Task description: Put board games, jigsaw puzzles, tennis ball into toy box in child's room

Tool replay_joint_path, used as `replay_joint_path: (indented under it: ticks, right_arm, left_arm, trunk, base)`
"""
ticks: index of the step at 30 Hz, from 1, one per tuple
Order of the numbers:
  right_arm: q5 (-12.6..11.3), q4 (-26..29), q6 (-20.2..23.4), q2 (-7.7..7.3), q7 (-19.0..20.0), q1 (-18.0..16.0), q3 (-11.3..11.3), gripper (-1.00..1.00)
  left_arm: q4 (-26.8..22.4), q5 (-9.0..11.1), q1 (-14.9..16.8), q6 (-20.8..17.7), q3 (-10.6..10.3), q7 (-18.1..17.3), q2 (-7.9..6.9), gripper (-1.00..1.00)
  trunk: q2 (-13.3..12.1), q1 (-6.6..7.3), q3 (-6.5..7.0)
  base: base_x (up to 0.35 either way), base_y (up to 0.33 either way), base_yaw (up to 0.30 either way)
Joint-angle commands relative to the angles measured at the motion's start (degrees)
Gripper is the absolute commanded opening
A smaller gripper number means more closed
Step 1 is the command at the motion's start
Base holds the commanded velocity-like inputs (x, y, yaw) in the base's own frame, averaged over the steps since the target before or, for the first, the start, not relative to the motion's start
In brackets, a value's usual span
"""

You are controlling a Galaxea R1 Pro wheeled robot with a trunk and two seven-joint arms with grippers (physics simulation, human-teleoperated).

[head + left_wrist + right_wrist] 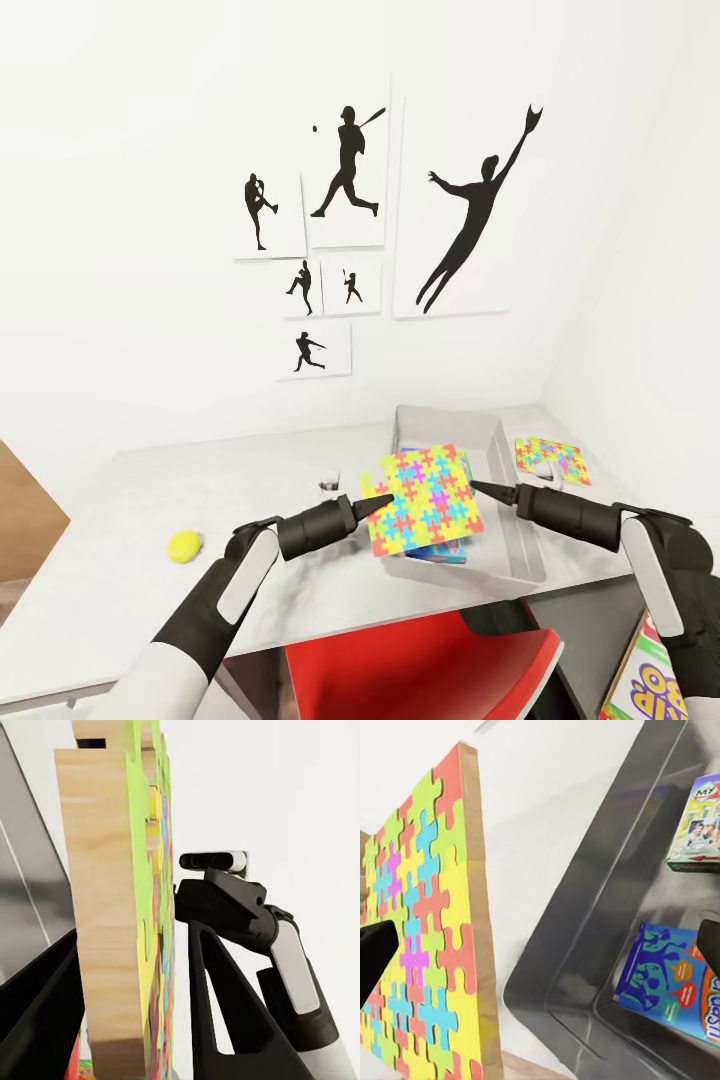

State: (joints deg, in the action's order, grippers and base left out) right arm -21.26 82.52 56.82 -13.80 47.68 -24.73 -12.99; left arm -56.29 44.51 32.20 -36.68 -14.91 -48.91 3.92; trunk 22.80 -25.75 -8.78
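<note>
A colourful jigsaw puzzle (425, 498) on a wooden backing (101, 907) hangs tilted over the grey toy box (522, 545). My left gripper (380, 503) is shut on the puzzle's left edge. My right gripper (478, 489) is open at the puzzle's right edge, one of its fingers (375, 952) against the printed face (427, 945). Two board games lie in the box, a blue one (675, 979) and a green one (694, 825). A second puzzle (551, 460) lies flat on the table right of the box. The yellow tennis ball (184, 545) rests on the table at the left.
The white table (130, 590) stands against a wall with baseball silhouette pictures (345, 180). A red chair (420, 665) is tucked under its front edge. A colourful game box (650, 685) shows low at the right beside my right arm. Wooden furniture (25, 510) is at the far left.
</note>
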Motion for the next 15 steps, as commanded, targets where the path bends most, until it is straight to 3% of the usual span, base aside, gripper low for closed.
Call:
replay_joint_path:
  ticks: [1,15]
  right_arm:
    - [0.2,0.0,0.2,0.00,0.4,-0.1,0.0,1.00]
    - [0.2,0.0,0.2,0.00,0.6,-0.1,0.4,1.00]
  left_arm:
    - [0.0,0.3,0.1,-0.4,0.0,0.0,0.00,-1.00]
    - [0.1,0.3,0.1,-0.3,0.0,0.0,0.03,-1.00]
  trunk:
    - [0.1,-0.03,-0.12]
    - [0.1,-0.03,-0.12]
  base:
    - [0.000,0.000,0.000]
    - [0.000,0.000,0.000]
